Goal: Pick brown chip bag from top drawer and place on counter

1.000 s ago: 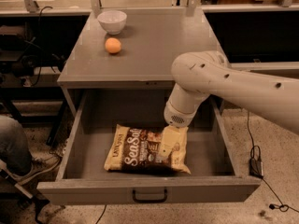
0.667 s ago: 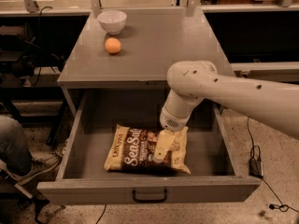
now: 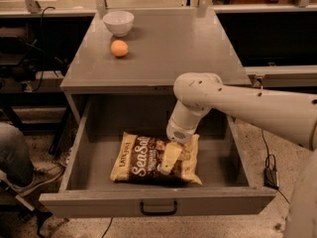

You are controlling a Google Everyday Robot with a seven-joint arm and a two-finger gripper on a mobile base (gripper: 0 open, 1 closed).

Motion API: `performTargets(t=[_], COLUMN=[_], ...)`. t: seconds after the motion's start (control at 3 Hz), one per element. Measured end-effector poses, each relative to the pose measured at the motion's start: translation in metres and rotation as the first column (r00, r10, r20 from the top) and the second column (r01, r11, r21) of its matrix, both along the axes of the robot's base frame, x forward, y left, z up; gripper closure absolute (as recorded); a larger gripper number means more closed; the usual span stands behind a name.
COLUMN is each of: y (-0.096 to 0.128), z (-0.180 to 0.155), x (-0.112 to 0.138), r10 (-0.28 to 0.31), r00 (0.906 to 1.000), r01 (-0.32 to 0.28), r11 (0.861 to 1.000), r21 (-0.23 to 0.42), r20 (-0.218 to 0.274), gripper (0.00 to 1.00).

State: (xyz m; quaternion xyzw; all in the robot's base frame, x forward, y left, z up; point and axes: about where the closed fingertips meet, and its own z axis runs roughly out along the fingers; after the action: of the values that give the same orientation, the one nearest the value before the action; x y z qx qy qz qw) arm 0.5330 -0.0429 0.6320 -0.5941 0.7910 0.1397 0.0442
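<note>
The brown chip bag [image 3: 143,158] lies flat on the floor of the open top drawer [image 3: 158,202], its white "Sea Salt" script facing up. My white arm reaches in from the right and down into the drawer. My gripper [image 3: 168,161] hangs right over the bag's right half, its cream fingers [image 3: 171,155] pointing down onto the bag. The counter [image 3: 168,48] is the grey top of the cabinet behind the drawer.
A white bowl [image 3: 118,22] and an orange [image 3: 119,48] sit at the counter's back left. A person's leg and shoe [image 3: 20,162] are at the left of the drawer. A cable and plug [image 3: 271,175] lie on the floor at the right.
My arm has shifted left and lowered a little, so the gripper now sits over the bag's right half. The bag has not moved.
</note>
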Motion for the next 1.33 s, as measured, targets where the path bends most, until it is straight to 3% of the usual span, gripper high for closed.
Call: performTargets(t=[0.33,0.67,1.0,1.33], y=[0.001,-0.009,-0.028,-0.076], z=[0.0,0.016,0.071,0.159], x=[0.001,0.0,-0.008,-0.029], r10=[-0.001,-0.024,-0.051,-0.126], r00=[1.0,0.9997,0.9938,0.9582], r01=[0.002,0.023,0.018,0.001], r11=[0.999,0.986,0.95,0.9], r21=[0.05,0.167,0.312,0.437], r20=[-0.004,0.006,0.099,0.257], gripper=[0.49,0.72,0.96,1.0])
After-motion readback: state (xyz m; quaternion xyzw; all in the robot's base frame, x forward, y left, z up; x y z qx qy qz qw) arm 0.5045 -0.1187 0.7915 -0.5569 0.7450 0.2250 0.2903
